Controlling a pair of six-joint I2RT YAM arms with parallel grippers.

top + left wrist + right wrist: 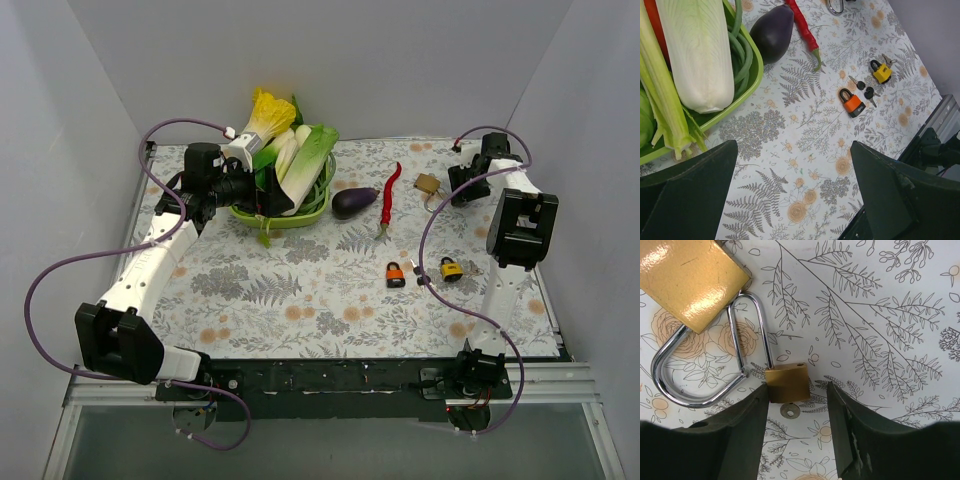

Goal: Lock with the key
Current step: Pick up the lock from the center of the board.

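In the right wrist view a small brass padlock (786, 382) lies on the floral cloth with its shackle (747, 325) swung open and a key head (787, 411) at its bottom. Its shackle is hooked with the shackle of a large brass padlock (687, 280). My right gripper (798, 400) is open; the small padlock's lower edge and the key lie between the fingertips (760, 405). In the top view the right gripper (457, 184) is beside the brass padlocks (428, 185). My left gripper (250, 190) is open and empty by the basket, also in its wrist view (792, 170).
An orange padlock (396, 274), a yellow padlock (451, 268) and loose keys (420, 270) lie at mid-right. A green basket (300, 215) of vegetables stands at the back left, with an eggplant (353, 202) and a red chilli (390, 190) beside it.
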